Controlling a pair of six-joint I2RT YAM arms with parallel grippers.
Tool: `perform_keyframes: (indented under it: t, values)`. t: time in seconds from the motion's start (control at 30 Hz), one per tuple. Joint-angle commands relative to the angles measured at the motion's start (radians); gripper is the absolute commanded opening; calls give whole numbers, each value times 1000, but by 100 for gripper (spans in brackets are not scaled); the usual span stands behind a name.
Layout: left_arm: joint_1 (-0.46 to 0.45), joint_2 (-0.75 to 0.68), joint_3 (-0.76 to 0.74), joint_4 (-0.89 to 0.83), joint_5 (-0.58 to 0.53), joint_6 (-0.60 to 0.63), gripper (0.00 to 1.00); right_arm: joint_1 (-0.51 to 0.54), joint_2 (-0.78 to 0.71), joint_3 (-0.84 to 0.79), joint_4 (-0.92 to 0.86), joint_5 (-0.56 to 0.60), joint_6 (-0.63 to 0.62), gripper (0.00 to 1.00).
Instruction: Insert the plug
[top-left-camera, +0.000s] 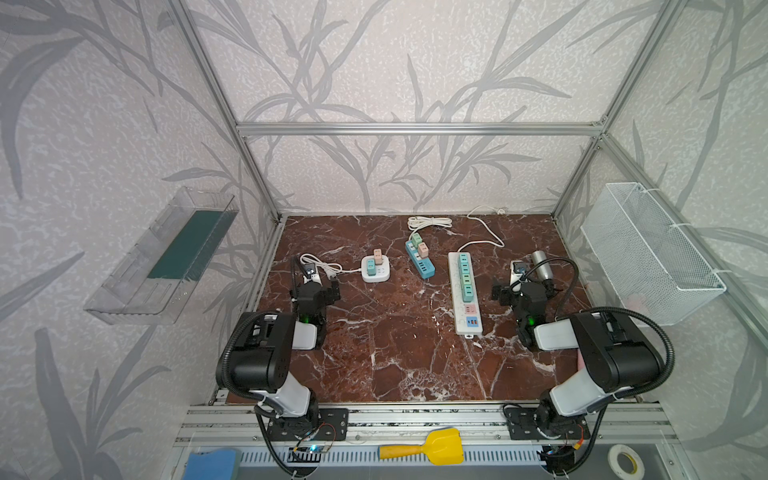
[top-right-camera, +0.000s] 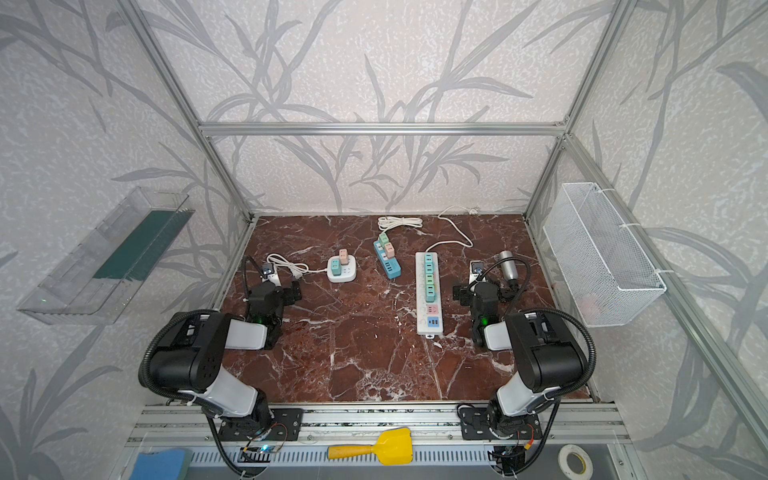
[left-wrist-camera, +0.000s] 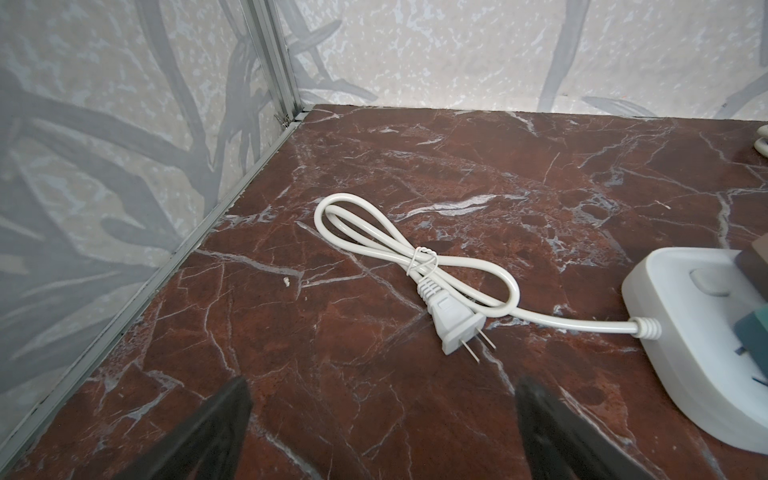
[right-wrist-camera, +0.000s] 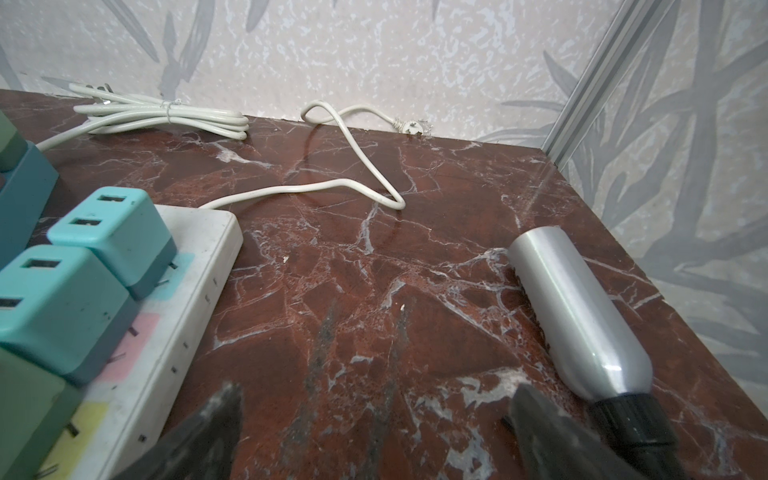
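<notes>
**Ana:** Arms sat nearest, didn't they? How were they placed?

**Ben:** The left arm (top-left-camera: 257, 357) and right arm (top-left-camera: 615, 357) were folded low over the table (top-left-camera: 395, 353), one on either side of the long white strip (top-left-camera: 454, 291). The left gripper (left-wrist-camera: 382, 386) was spread as wide as it went and held nothing. The right gripper (right-wrist-camera: 378, 390), just right of the strip, was the same.

**Ana:** And the plug?

**Ben:** The plug (left-wrist-camera: 457, 324) lay flat on the table, well left of the strip, beyond the blue strip (top-left-camera: 422, 262) and the square socket (top-left-camera: 375, 270) it was wired to. It sat just ahead of the left gripper, and nothing touched it.

**Ana:** What worried you?

**Ben:** Its cord (left-wrist-camera: 374, 232) was bundled with a wire tie. I judged that carrying it toward the strip's seemingly free pink socket (top-left-camera: 468, 309) could use up the slack and drag the square socket along. A flat plug on polished stone could also skid if one finger met it first, and tilted prongs would jam at the slots.

**Ana:** Anything else?

**Ben:** The strip's own plug (right-wrist-camera: 409, 126) and the blue strip's plug (right-wrist-camera: 99, 89) lay behind the strip, by the back wall. Grabbing the wrong one seemed possible.
</notes>
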Motion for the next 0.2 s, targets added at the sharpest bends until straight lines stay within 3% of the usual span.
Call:
perform_keyframes:
  t: [0.0,0.17]
  values:
    - [5,-22,17,2,8,-8,99,-2,-14,1,10,16,4,99]
    - [6,-22,17,2,7,-5,99,-1,-14,2,10,15,5,99]
